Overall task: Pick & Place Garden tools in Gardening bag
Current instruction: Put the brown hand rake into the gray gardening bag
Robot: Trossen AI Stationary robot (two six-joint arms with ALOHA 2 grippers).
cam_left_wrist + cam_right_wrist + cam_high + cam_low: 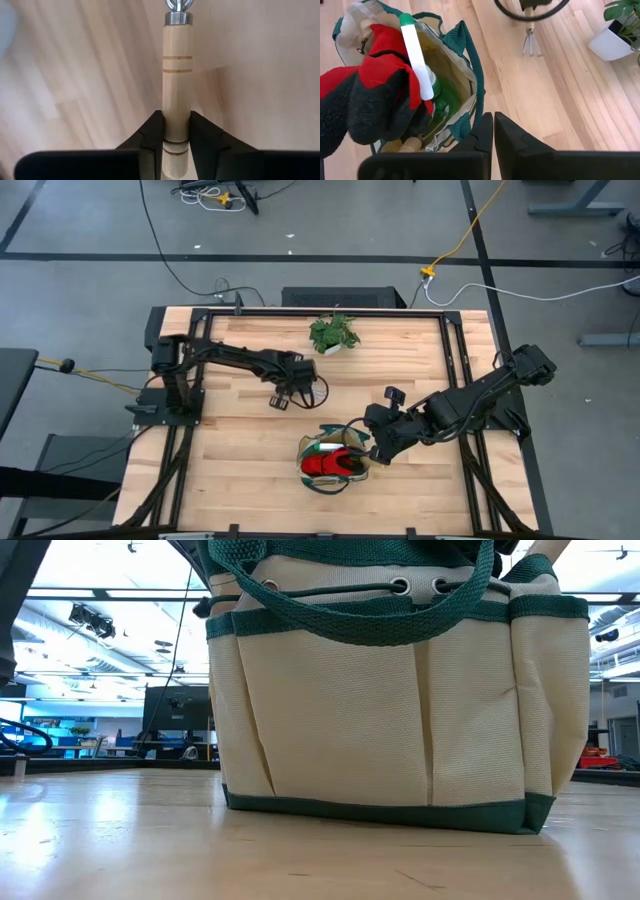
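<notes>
Grips the pale wooden handle of the hand rake [177,65] with the left gripper [176,120], fingers closed on the handle near its butt end, with the metal ferrule and prongs far ahead of the grip. Is held just above the table on the far side of the gardening bag [308,448], between the bag and the potted plant [333,333], well apart from the bag.

Keeps the right gripper [493,120] just beside the bag's rim, on the bag's right side, pressed shut with nothing seen between the fingers.

Already holds, inside the bag, the red-and-black gloves [375,85] and the green spray bottle [440,97], both filling much of the opening.

Risks, as a judgement only:
- May tip nose-down on lifting, because of the grip so far from the heavy metal end; may then rotate or slide out of the fingers.
- May catch with the prongs on the green handle or rim when going to the bag.
- May meet the gloves on top and not drop fully inside.
- May bump the right arm so close beside the bag.

Shows no brand, label or readable writing on bag, bottle or rake.
</notes>
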